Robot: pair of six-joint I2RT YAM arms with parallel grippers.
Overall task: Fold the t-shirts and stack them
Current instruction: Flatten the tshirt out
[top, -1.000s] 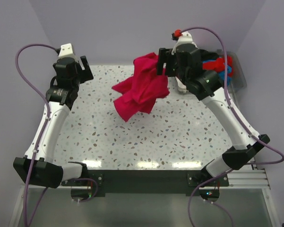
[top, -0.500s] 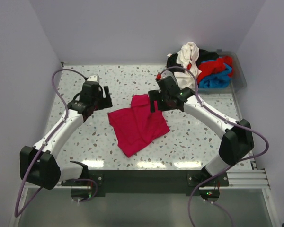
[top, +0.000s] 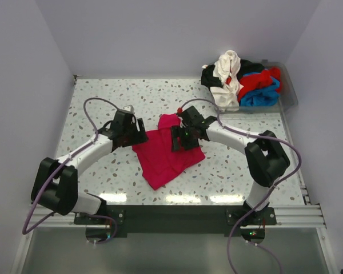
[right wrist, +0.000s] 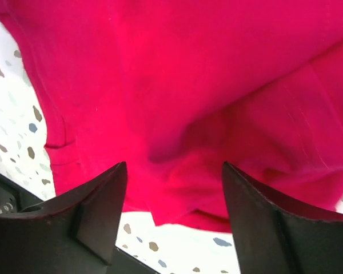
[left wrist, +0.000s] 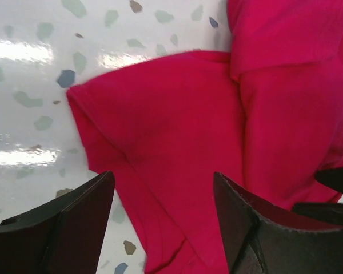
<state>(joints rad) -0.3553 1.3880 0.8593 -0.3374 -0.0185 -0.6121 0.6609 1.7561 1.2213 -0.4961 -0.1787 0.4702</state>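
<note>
A crimson-pink t-shirt (top: 166, 154) lies rumpled on the speckled table, near its middle. My left gripper (top: 138, 135) hovers over the shirt's left edge, jaws open, with the cloth (left wrist: 177, 125) below and nothing between the fingers. Over the shirt's upper right part my right gripper (top: 180, 138) is open too, the cloth (right wrist: 177, 85) spread under it. Other t-shirts, cream-white (top: 227, 71), black (top: 208, 77), red (top: 257, 80) and blue (top: 257, 98), sit heaped at the back right.
The heap lies in a clear grey plastic bin (top: 290, 91) at the table's back right corner. Pale walls close in the table on the left, back and right. Purple cables loop off both arms.
The crimson-pink shirt, held up by the right gripper a second ago, now lies on the table. Both grippers came down and inward to the shirt's edges.
</note>
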